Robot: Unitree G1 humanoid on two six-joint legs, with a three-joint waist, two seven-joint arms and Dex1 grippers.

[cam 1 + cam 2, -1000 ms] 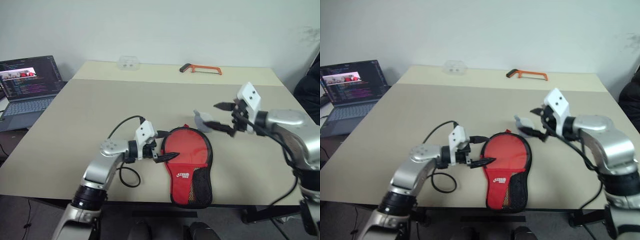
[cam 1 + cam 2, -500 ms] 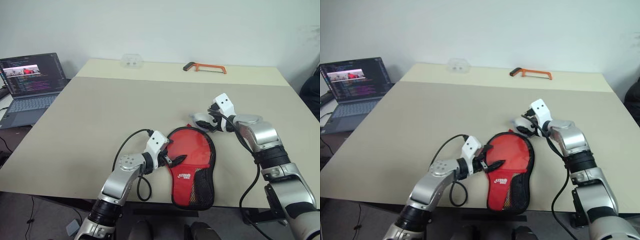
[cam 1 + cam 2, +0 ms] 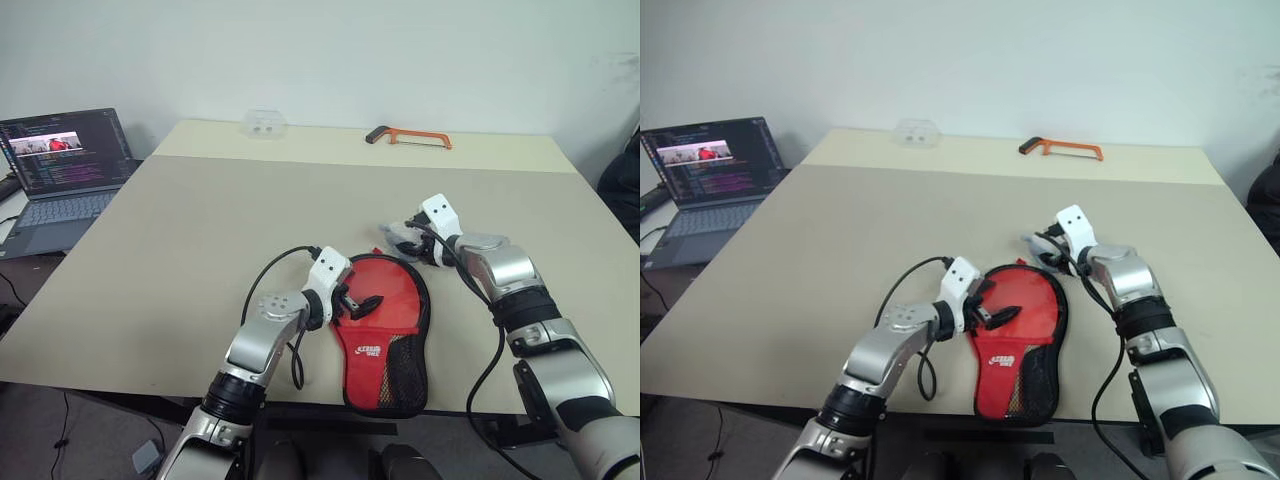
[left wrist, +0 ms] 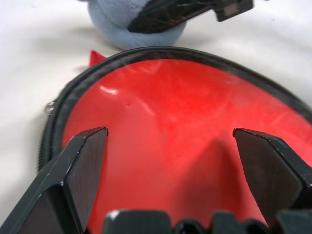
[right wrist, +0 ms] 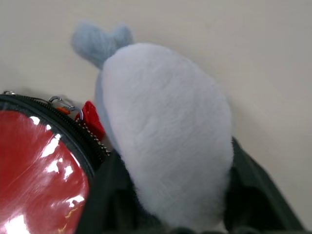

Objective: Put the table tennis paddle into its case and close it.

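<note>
A: What else sits on the surface point(image 3: 150, 250)?
B: An orange hacksaw point(image 3: 408, 137) and clear box point(image 3: 264, 123) at the far edge; a laptop point(image 3: 60, 170) beside it.

A: The case point(image 3: 385, 325)?
B: Near edge, red side up, white logo unreadable. Left end effector point(image 3: 357, 303) gapes over it.

A: The right end effector point(image 3: 415, 243)?
B: Its wrist view shows it clamping the fluffy pale plush toy beside the zip.

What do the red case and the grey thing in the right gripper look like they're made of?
The case: glossy red sheet, likely vinyl or coated fabric, judging by its glare spots, with black zip edging and a mesh pocket. The grey toy: soft, fuzzy plush, seemingly fleece, pinched in the right gripper.
</note>
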